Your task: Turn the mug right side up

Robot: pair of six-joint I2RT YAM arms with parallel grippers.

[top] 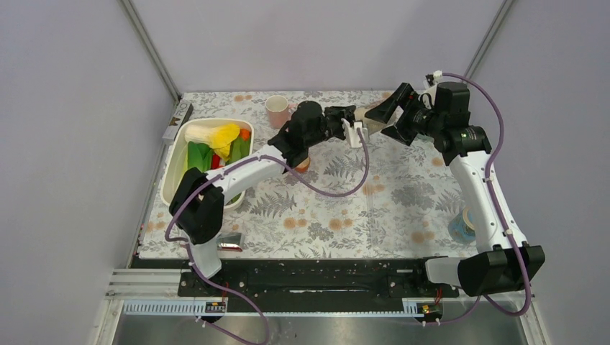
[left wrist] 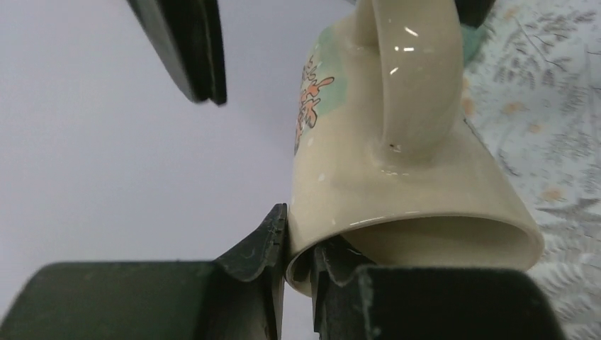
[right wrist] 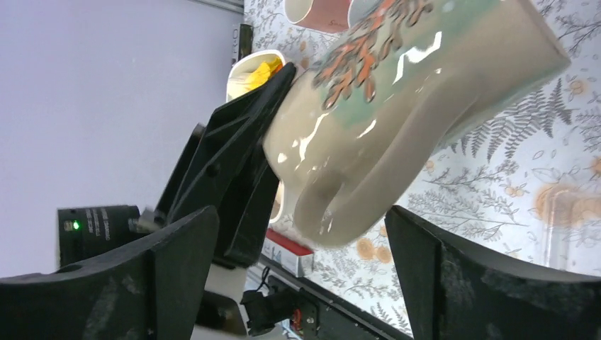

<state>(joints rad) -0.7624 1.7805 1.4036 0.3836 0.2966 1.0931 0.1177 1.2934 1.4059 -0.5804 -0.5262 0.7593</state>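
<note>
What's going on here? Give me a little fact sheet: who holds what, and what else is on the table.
mug: cream with an orange and green pattern, tilted on its side, not yet upright
left gripper: shut on the mug's rim, one finger inside, one outside
right gripper: open, one finger on each side of the mug
pink cup: upright, far side of the table
white tub: left side, yellow and green items inside
tablecloth: leaf and flower print

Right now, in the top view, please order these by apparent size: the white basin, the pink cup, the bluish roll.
1. white basin: clearly the largest.
2-3. pink cup and bluish roll: they look alike. The right arm hides part of the roll, so I do not rank them.
</note>
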